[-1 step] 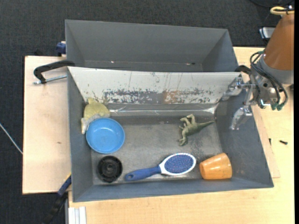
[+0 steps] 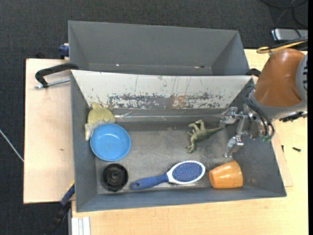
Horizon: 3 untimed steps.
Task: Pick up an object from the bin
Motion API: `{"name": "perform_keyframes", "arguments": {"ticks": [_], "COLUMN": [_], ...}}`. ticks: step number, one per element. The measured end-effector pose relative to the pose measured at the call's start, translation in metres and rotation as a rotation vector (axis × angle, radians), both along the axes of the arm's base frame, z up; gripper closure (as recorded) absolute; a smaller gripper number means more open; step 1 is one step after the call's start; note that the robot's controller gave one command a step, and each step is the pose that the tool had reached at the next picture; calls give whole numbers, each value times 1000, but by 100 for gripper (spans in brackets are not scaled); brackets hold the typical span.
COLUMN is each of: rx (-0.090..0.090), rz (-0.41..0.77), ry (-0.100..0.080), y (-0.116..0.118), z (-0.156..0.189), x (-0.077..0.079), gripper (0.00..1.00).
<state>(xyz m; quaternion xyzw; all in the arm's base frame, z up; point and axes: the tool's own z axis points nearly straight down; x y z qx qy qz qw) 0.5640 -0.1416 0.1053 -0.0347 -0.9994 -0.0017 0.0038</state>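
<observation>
Seen from above, the gripper [image 2: 233, 131] hangs at the right side of the bin [image 2: 156, 48], jaws spread apart and gripping nothing. A green toy dinosaur [image 2: 198, 135] lies just to its left, tail pointing toward the gap. An orange cup [image 2: 226, 175] sits nearby.

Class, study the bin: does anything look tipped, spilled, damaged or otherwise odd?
The orange cup lies on its side at the front right, not upright. The bin's back wall is scraped and blotchy along its lower edge. Nothing is spilled; the blue bowl sits upright.
</observation>
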Motion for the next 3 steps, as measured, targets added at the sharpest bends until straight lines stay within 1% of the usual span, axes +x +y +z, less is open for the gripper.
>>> {"name": "perform_keyframes", "arguments": {"ticks": [1, 2, 3], "rx": [-7, -4, -5], "rz": [192, 194, 156], "ry": [-13, -18, -23], "y": [75, 77, 78], "z": [-31, -32, 100], "x": [20, 20, 23], "gripper": [0, 100, 100]}}
